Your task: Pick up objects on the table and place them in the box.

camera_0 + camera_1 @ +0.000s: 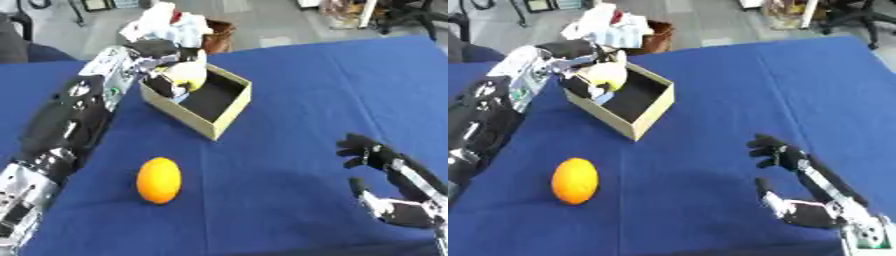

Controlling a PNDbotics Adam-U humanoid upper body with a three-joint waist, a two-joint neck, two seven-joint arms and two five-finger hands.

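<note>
An open cardboard box (227,111) with a dark inside stands on the blue table (289,80), at the back left. My left hand (162,55) reaches over the box's left rim, its fingers curled round a pale yellow, rounded object (189,75) held just above the opening. An orange (159,180) lies on the cloth in front of the box, apart from both hands. My right hand (378,159) hovers open at the lower right, fingers pointing left, holding nothing.
A brown bin (218,36) stuffed with white and red wrappings (166,22) stands on the floor past the table's far edge. Chair legs (411,17) show at the top right. Blue cloth stretches between the box and my right hand.
</note>
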